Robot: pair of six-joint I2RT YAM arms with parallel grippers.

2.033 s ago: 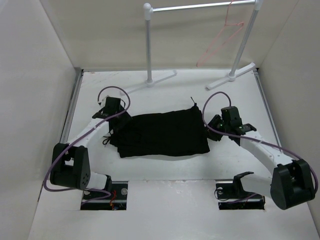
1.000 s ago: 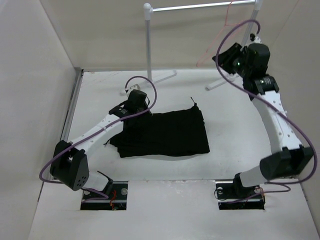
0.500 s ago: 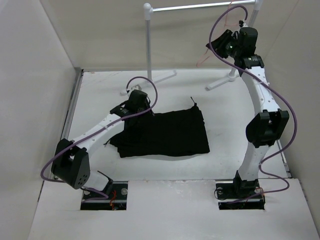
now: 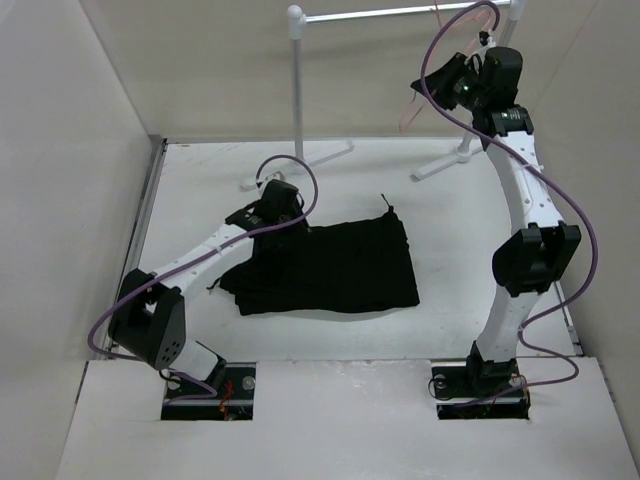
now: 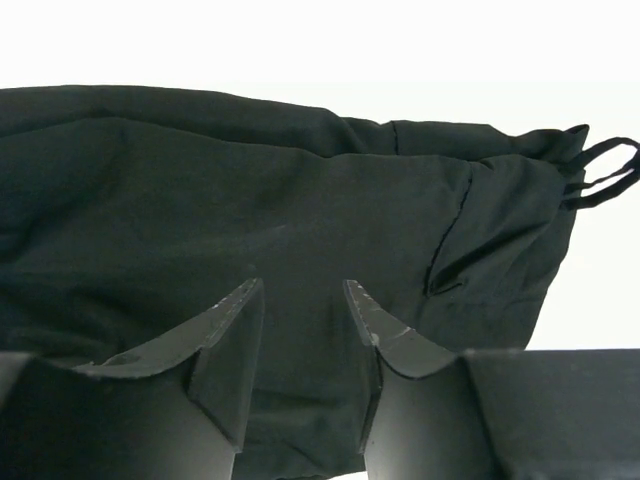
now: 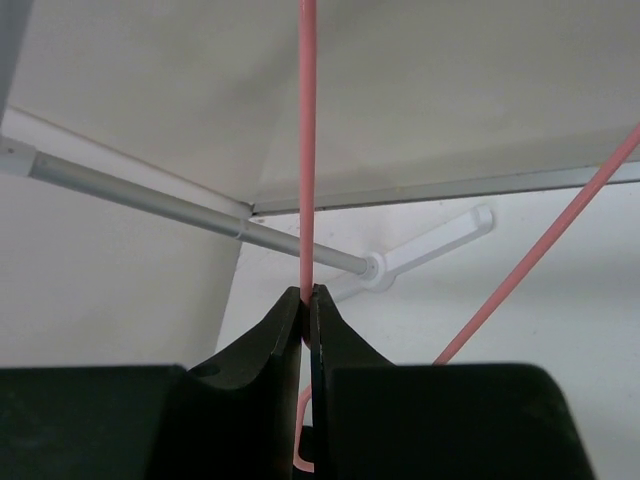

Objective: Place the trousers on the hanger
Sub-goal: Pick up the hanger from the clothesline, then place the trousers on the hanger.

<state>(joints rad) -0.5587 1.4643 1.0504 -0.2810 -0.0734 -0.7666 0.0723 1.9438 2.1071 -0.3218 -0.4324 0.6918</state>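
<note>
White table [image 4: 450,310]: black trousers [image 4: 330,265] folded flat mid-table; white rack [image 4: 298,100] feet stand at far edge.

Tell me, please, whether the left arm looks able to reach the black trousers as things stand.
Probably yes: the left claw hangs open just above the black trousers, and nothing lies between them.

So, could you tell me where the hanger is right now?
The hanger is at the far right of the top view, up by the rack rail, with the right gripper shut on one of its pink wires.
</note>
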